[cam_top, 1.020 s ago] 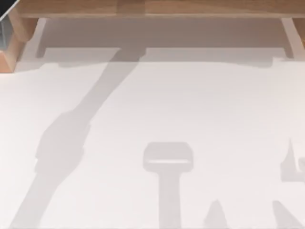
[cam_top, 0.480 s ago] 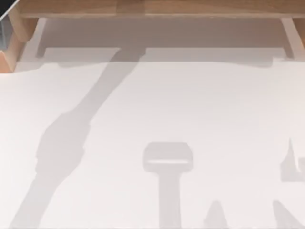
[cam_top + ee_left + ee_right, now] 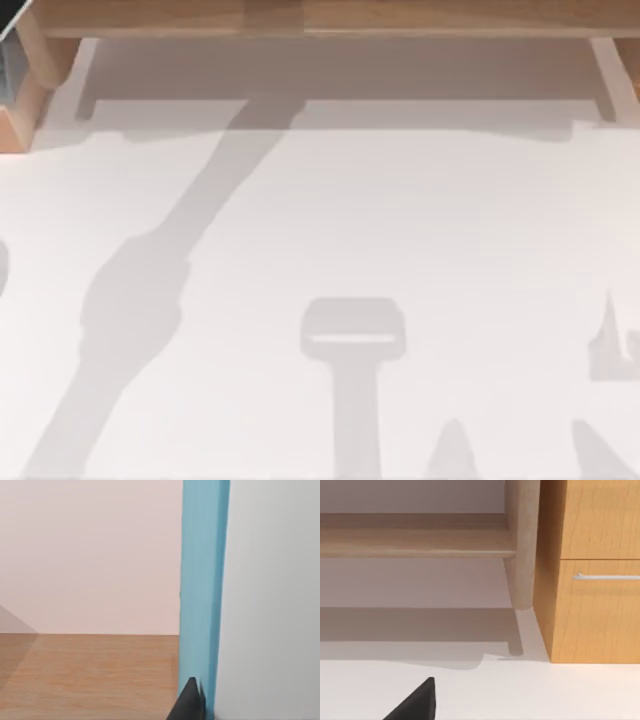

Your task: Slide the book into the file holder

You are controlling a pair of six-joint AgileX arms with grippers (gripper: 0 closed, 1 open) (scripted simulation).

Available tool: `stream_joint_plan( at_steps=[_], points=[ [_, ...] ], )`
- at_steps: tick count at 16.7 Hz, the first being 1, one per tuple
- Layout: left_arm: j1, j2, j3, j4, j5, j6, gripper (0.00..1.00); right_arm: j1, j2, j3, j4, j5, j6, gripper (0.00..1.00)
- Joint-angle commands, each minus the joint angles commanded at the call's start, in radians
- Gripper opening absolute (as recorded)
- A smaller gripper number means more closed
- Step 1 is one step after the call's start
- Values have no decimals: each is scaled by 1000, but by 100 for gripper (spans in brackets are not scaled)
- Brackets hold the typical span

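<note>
The book (image 3: 202, 580) shows in the left wrist view as a tall light-blue strip standing upright, with a flat white face (image 3: 272, 600) right beside it. I cannot tell whether that face belongs to the book. My left gripper (image 3: 190, 705) is at the foot of the blue strip, one dark fingertip pressed against it, shut on the book. The file holder is out of view. A dark part of my right gripper (image 3: 412, 702) hangs over a white surface, parked.
Wooden rails (image 3: 320, 18) and a wooden leg (image 3: 25, 95) run along the far edge in the top view, above a white surface (image 3: 400, 220) crossed by arm shadows. A wooden drawer cabinet (image 3: 595, 570) and post (image 3: 522, 545) stand ahead of the right wrist.
The long arm shadow at the left of the top view has shifted slightly, and a small dark shape has appeared at the left edge. The other shadows have not moved.
</note>
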Motion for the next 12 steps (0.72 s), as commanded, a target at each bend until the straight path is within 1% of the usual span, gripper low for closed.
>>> stream_joint_plan(
  at_steps=[4, 6, 9, 12],
  points=[
    [7, -9, -7, 10, 6, 3, 0, 0, 0, 0, 0, 0, 0, 100],
    [48, -30, -26, 56, 44, 12, 0, 0, 0, 0, 0, 0, 0, 100],
    [180, -73, -98, 204, 149, 40, 0, 0, 0, 0, 0, 0, 0, 100],
    [367, -117, -216, 445, 290, 84, 0, 0, 0, 0, 0, 0, 0, 100]
  ],
)
